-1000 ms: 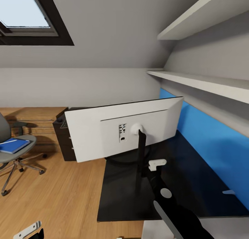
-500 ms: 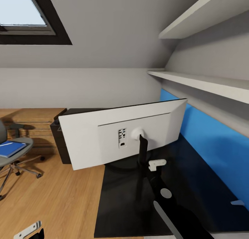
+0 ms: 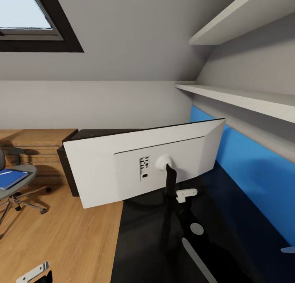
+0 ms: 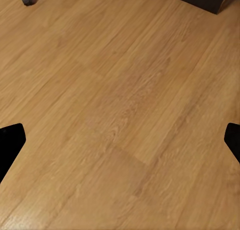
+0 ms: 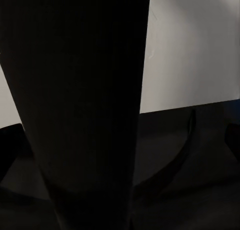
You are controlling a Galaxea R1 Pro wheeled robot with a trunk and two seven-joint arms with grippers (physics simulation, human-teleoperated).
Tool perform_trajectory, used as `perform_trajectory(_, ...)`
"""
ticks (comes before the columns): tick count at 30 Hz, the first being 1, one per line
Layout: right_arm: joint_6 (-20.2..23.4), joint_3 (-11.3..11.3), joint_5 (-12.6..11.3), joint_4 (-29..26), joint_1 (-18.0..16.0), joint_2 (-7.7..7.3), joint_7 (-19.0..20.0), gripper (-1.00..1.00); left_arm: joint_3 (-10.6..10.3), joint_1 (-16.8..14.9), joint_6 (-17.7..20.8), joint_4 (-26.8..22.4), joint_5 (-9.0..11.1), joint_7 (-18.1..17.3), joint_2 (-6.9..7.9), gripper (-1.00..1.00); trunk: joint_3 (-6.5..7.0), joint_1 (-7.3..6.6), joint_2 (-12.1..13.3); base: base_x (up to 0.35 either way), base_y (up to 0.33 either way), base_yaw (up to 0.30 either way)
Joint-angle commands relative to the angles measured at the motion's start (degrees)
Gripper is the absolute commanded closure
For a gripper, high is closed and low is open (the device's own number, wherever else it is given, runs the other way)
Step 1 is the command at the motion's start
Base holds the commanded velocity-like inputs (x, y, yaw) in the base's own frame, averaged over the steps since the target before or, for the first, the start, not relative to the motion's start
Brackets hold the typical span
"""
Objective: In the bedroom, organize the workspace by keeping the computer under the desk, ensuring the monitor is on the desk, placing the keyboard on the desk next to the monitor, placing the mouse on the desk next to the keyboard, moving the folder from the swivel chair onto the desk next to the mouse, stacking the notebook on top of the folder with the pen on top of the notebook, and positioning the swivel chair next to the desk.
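Wide flat monitor (image 3: pixel 123 168), white back, thin black stand (image 3: pixel 169 193): on the long black desk (image 3: pixel 143 242), back turned to me. Since a second ago it has swung, its left edge now further left.

Right end effector (image 3: pixel 180 195): at the stand, open around it, fingers wide apart; the wrist view is close against the dark post.

Left end effector (image 4: pixel 120 135): released, fingers apart over the oak floor (image 4: pixel 120 90).

Grey padded swivel chair (image 3: pixel 14 180): far left, bright blue folder (image 3: pixel 10 178) on its seat, unmoved.

Judgement: monitor placement under way; folder pending.
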Motion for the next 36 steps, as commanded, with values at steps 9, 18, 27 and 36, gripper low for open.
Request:
perform_trajectory(9,0.2,0.2,-0.3,-0.1,-0.1,-0.04,-0.5,-1.00,-0.1,0.0,0.3,-0.1,0.5,0.3,0.03,-1.00,-0.05,0.00,0.0,0.002,0.000,0.000)
perform_trajectory(18,0.3,0.0,-0.6,-0.1,-0.1,-0.12,-0.4,1.00,-0.1,0.0,0.3,-0.1,0.5,0.3,0.03,-1.00,-0.05,0.00,0.0,0.000,0.000,0.000)
perform_trajectory(27,0.2,-0.1,-0.6,-0.3,-0.1,-0.26,-0.5,1.00,0.0,0.0,0.3,-0.1,0.5,0.3,0.04,-1.00,-0.04,0.00,0.0,0.000,0.000,-0.003)
perform_trajectory(36,0.2,-0.1,-0.6,-0.3,-0.1,-0.24,-0.4,1.00,0.0,0.0,0.3,-0.1,0.5,0.3,0.03,-1.00,0.36,0.00,0.0,0.000,0.000,-0.120)
